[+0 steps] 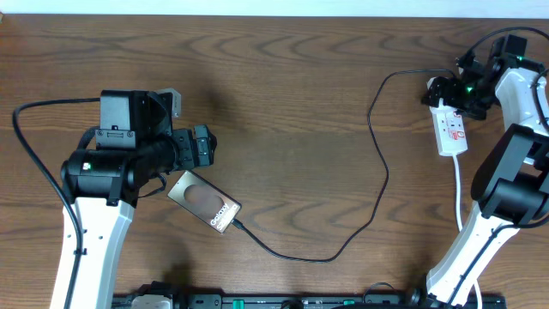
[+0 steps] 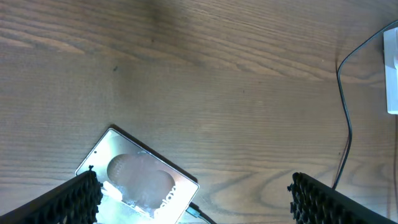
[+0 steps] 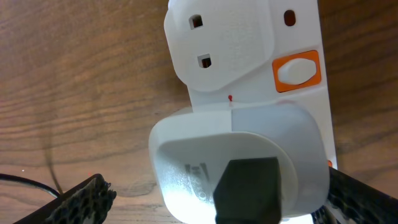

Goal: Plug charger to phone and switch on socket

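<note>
The phone [image 1: 203,202] lies flat on the table, left of centre, its glossy face up; it also shows in the left wrist view [image 2: 140,180]. The charger cable [image 1: 377,184] has its small connector [image 2: 196,212] at the phone's near end and runs right, then up to the socket [image 1: 451,129]. My left gripper [image 1: 204,148] [image 2: 194,185] is open and empty well above the phone. My right gripper [image 1: 446,93] [image 3: 217,186] is open, its fingers either side of the charger's white plug [image 3: 239,162] seated in the socket [image 3: 249,50]. An orange switch [image 3: 297,70] sits beside the plug.
The socket's white cord [image 1: 460,184] runs down toward the right arm's base. A thick black robot cable [image 1: 34,163] loops left of the left arm. The black charger cable [image 2: 346,112] crosses the right side of the left wrist view.
</note>
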You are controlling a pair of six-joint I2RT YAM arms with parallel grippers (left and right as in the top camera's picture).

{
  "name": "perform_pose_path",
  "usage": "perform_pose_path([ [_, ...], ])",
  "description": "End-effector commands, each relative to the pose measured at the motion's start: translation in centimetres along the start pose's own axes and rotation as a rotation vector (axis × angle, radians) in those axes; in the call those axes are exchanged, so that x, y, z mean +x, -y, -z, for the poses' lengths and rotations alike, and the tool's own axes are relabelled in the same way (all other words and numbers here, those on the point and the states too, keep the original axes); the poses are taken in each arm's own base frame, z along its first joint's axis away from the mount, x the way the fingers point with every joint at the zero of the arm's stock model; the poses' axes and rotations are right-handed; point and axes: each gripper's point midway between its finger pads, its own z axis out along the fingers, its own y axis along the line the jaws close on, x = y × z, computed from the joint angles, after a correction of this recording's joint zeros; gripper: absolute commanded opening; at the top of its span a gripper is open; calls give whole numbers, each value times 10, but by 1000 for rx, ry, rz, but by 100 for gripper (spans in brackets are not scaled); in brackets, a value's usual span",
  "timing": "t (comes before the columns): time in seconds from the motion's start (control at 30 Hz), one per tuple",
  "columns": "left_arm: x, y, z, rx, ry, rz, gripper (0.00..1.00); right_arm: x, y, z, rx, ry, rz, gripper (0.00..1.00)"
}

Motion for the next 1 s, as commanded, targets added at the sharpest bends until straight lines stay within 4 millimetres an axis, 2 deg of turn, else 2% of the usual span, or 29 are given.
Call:
perform_pose_path([
  [0.0,7,-4,-6,-17,-26,-16,95,31,-44,-24,-212,-108,-43,95],
  [0.4,9,-5,-5,-18,-33,-14,95,36,-48,-31,-211,-119,-44,95],
  [0.5,9,-5,-5,-18,-33,-14,95,33,-25,-20,-64,-122,-133,97],
  [0.57,9,-5,-5,-18,-33,-14,95,30,-15,-1,19,-110,-167,99],
  [0.63,9,-5,-5,-18,-33,-13,95,25,-7,27,106,-74,-210,99],
  [0.77,9,-5,-5,-18,-33,-13,95,20,2,93,273,45,-351,99],
  [0.83,9,-5,-5,-18,-33,-13,95,22,-2,126,303,111,-405,99],
  [0.97,9,-5,-5,-18,-33,-13,95,19,-18,172,277,224,-386,99],
])
